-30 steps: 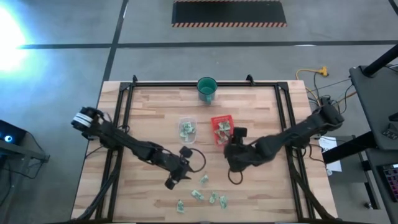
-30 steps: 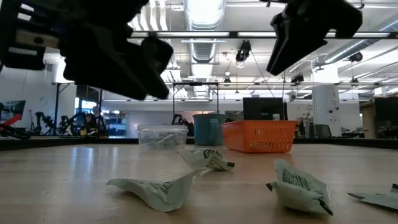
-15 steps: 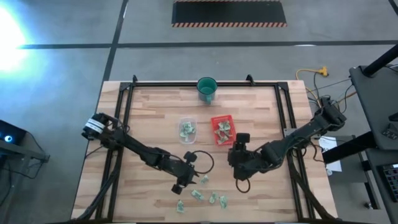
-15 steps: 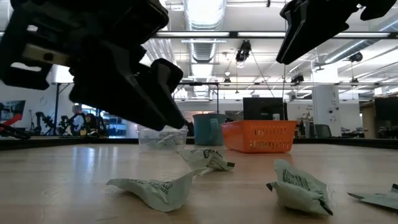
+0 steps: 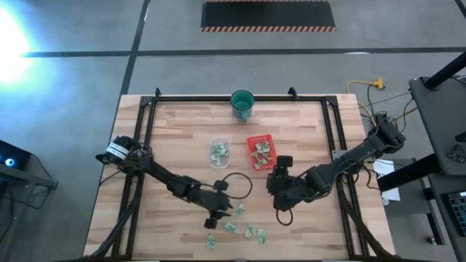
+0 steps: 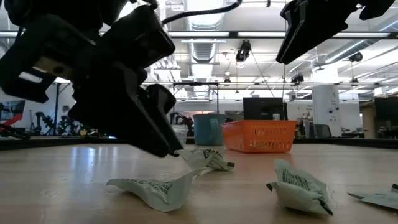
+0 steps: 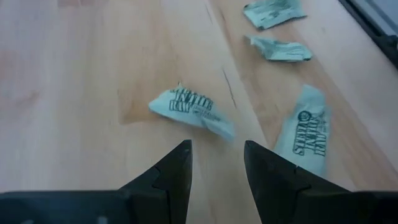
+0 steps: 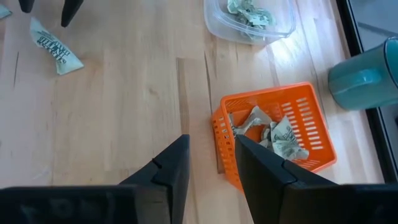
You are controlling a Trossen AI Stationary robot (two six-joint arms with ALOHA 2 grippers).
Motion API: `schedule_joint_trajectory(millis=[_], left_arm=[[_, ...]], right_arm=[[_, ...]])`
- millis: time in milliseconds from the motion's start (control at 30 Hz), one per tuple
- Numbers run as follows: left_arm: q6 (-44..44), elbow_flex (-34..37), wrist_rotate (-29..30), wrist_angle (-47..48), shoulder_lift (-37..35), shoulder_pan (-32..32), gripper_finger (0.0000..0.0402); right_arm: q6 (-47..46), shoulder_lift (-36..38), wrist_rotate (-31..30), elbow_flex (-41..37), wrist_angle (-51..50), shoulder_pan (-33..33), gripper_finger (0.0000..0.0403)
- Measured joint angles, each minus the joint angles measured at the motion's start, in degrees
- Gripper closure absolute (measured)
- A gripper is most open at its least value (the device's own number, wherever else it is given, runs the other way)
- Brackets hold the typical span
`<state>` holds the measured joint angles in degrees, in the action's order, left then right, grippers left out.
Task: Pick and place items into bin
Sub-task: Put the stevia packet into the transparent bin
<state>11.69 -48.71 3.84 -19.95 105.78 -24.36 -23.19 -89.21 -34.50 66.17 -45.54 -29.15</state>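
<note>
Left pincer [image 7: 216,163] is held open just above a packet [image 7: 193,111] well in front of the orange bin [image 5: 259,152]; some packets are binned already, roughly five are left on the desk [image 5: 175,138].

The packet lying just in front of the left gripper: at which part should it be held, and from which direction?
Probably the packet is best pinched across its narrow middle, coming straight down. It lies flat and long on the table, so only the short width fits between the fingers. The left gripper is open and just short of it, nearly lined up with the packet.
</note>
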Motion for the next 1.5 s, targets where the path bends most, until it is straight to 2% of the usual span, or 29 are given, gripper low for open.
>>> schedule_joint_trajectory(millis=[400, 867, 1500], left_arm=[[6.1, 0.0, -0.1, -0.8, -0.1, 0.0, 0.0272], [6.2, -2.0, -0.4, -2.5, 3.9, 0.1, 0.0271], [6.0, -2.5, -0.5, -3.6, 4.0, 0.3, 0.0272]], right_arm=[[-0.2, 0.0, 0.0, 0.0, 0.0, 0.0, 0.0297], [-0.2, 0.0, 0.0, 0.0, 0.3, 0.0, 0.0314], [0.2, 0.0, 0.0, -0.1, 0.9, 0.0, 0.0317]])
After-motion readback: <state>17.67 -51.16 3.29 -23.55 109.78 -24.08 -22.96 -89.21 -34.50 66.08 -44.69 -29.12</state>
